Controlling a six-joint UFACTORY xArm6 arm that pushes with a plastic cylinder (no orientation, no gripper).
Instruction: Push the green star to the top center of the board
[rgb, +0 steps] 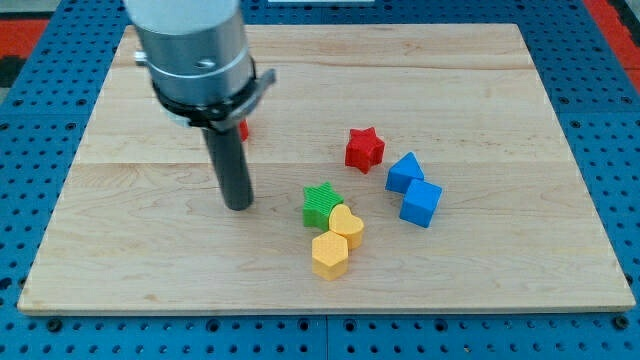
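The green star (319, 205) lies a little below the middle of the wooden board (480, 80). It touches a yellow heart (347, 224) at its lower right. My tip (238, 205) rests on the board to the star's left, about a block's width of bare wood between them. The rod rises from there to the grey arm body (192, 50) at the view's top left.
A yellow hexagon (330, 255) sits just below the heart. A red star (364, 149) lies up and right of the green star. Two blue blocks (404, 172) (421, 203) lie to the right. A red block (242, 128) is mostly hidden behind the rod.
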